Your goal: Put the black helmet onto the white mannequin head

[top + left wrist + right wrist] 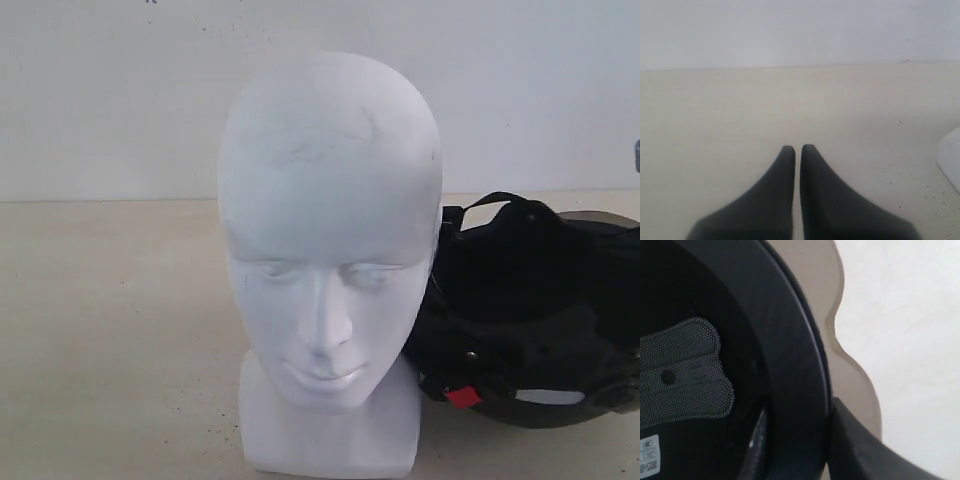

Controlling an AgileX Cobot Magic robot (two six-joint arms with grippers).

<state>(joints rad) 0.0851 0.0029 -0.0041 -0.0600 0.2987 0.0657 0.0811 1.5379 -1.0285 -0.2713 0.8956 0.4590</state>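
The white mannequin head (330, 230) stands upright on its neck base at the middle front of the table, face toward the camera. The black helmet (530, 300) lies upside down to its right, touching its side, straps and padded lining showing. In the right wrist view my right gripper (797, 415) straddles the helmet's rim (790, 355): one finger inside the shell, the other outside against the smoky visor (855, 370), both pressed to the rim. My left gripper (797, 147) is shut and empty, low over bare table. Neither gripper shows in the exterior view.
The beige tabletop (110, 330) runs back to a white wall (110, 90). A white corner (951, 160), seemingly the mannequin's base, shows at the edge of the left wrist view. A red tab (462, 397) sits on the helmet's strap.
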